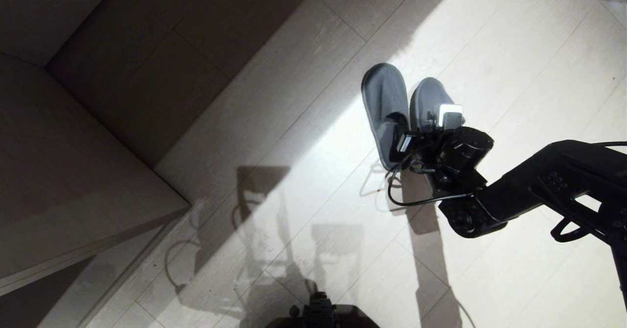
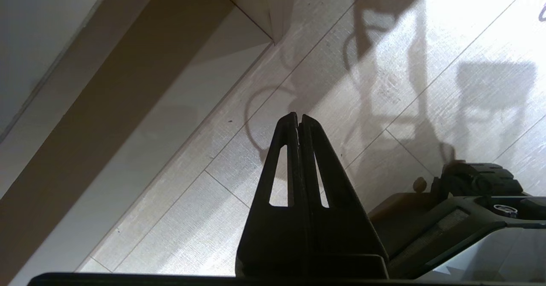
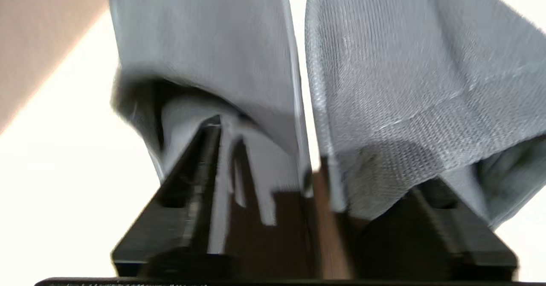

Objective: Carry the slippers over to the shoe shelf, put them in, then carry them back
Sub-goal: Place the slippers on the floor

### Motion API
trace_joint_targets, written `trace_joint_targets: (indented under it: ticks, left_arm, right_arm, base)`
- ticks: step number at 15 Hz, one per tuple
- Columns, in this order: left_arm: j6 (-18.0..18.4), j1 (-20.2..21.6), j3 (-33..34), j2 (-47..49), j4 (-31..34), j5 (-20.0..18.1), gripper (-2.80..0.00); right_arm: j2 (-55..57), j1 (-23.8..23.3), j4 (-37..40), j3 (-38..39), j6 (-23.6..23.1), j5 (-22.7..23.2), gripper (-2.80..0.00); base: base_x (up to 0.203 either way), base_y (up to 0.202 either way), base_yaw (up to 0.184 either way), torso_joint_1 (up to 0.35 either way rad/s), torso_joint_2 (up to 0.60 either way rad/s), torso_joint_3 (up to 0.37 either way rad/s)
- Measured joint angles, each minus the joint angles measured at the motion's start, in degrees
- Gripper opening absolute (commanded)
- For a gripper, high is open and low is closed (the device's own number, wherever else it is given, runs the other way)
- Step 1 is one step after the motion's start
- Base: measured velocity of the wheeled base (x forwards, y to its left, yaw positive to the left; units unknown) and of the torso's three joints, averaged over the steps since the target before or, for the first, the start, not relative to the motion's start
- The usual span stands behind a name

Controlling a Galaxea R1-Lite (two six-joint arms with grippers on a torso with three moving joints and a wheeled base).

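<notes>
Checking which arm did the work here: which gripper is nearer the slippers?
Right. The right gripper is at the slippers, one finger inside each slipper's opening. The left gripper hangs shut over bare floor by the robot's base, away from them.

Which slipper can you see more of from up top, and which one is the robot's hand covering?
The left slipper shows almost whole, lying farther from the arm. The right slipper is partly hidden under the right gripper.

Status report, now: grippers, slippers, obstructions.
Right gripper open, one finger inside each of the slippers, on the floor. Left gripper shut, parked. Nothing in the way.
</notes>
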Motion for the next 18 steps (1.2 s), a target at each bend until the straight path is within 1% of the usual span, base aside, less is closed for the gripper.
trace_joint_targets:
  ticks: [2,8,13,14,16,18]
  left_arm:
    - [-0.02,0.00,0.00,0.00,0.00,0.00,-2.80]
    - [-0.06,0.00,0.00,0.00,0.00,-0.01,-2.80]
    - [-0.04,0.00,0.00,0.00,0.00,0.01,-2.80]
    - [-0.04,0.00,0.00,0.00,0.00,0.00,-2.80]
    - [0.01,0.00,0.00,0.00,0.00,0.00,-2.80]
    - [0.05,0.00,0.00,0.00,0.00,0.00,-2.80]
  right_arm:
    - [-0.02,0.20,1.99,1.46,-0.01,0.00,0.00]
    - [-0.70,1.53,2.01,6.52,-0.34,-0.11,0.00]
    - [-4.79,4.04,1.18,15.48,-0.20,0.50,0.00]
    - [-6.68,4.51,0.54,17.21,-0.18,0.63,-2.80]
    - [-11.98,5.65,0.15,21.19,-0.28,1.63,-2.80]
    - [-18.39,7.03,1.63,26.06,-0.94,2.36,-2.80]
  base:
    - [0.000,0.000,0.000,0.000,0.00,0.000]
    - [0.000,0.000,0.000,0.000,0.00,0.000]
    - [0.000,0.000,0.000,0.000,0.00,0.000]
    - [0.000,0.000,0.000,0.000,0.00,0.000]
    - [0.000,0.000,0.000,0.000,0.00,0.000]
    - [0.000,0.000,0.000,0.000,0.00,0.000]
